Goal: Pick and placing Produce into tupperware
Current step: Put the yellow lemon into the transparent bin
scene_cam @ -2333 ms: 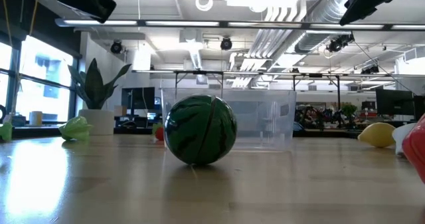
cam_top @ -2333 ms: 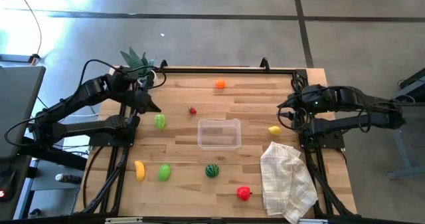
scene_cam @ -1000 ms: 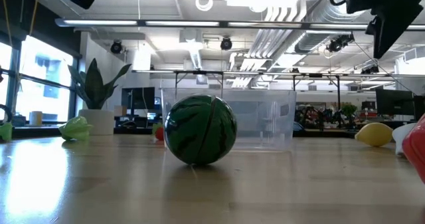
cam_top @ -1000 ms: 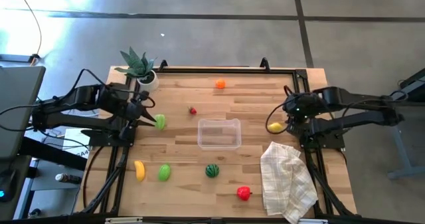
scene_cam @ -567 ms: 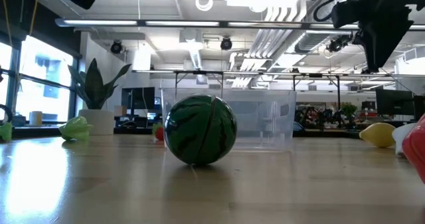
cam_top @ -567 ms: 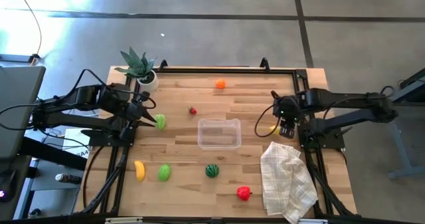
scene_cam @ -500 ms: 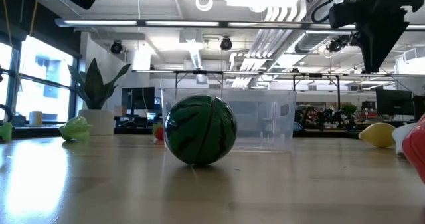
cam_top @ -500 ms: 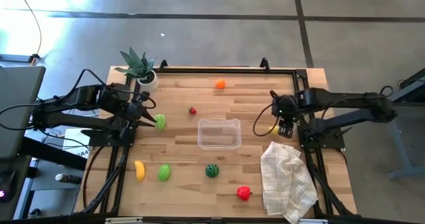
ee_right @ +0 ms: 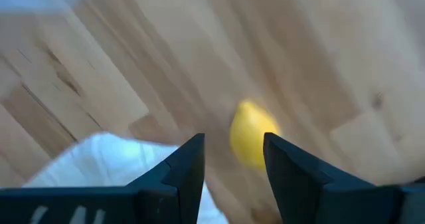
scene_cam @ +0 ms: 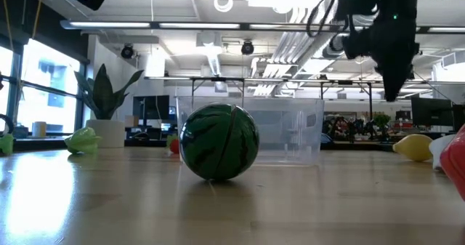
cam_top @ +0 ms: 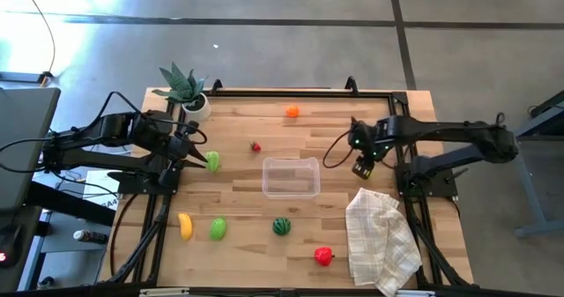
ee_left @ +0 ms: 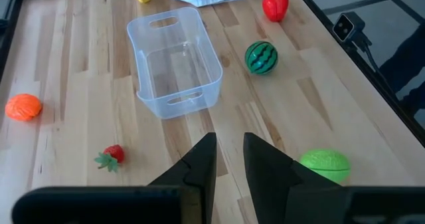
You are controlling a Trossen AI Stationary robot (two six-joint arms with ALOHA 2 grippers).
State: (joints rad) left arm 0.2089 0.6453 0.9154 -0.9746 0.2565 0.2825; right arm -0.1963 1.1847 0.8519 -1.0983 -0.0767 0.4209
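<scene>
The clear tupperware [cam_top: 291,176] stands empty in the middle of the table. Toy produce lies loose around it. My right gripper [ee_right: 232,139] hangs open, pointing down above the yellow lemon [ee_right: 251,141], which rests on the wood to the right of the tupperware [scene_cam: 290,129]. In the low view the lemon [scene_cam: 413,147] sits below the right gripper [scene_cam: 392,94], clear of it. My left gripper [ee_left: 229,159] is held over the table's left side, narrowly open and empty, beside a green piece [cam_top: 212,161].
An orange [cam_top: 292,112] and a strawberry [cam_top: 256,146] lie on the far side. Along the near side lie a banana [cam_top: 185,226], a green piece [cam_top: 218,229], a watermelon [cam_top: 281,226] and a red pepper [cam_top: 323,256]. A checked cloth [cam_top: 381,235] lies near right, and a potted plant [cam_top: 183,87] stands far left.
My right gripper has gone almost straight down, and it now stands over the lemon with its fingers pointing down. It has also turned a lot. The lemon has stayed where it was.
</scene>
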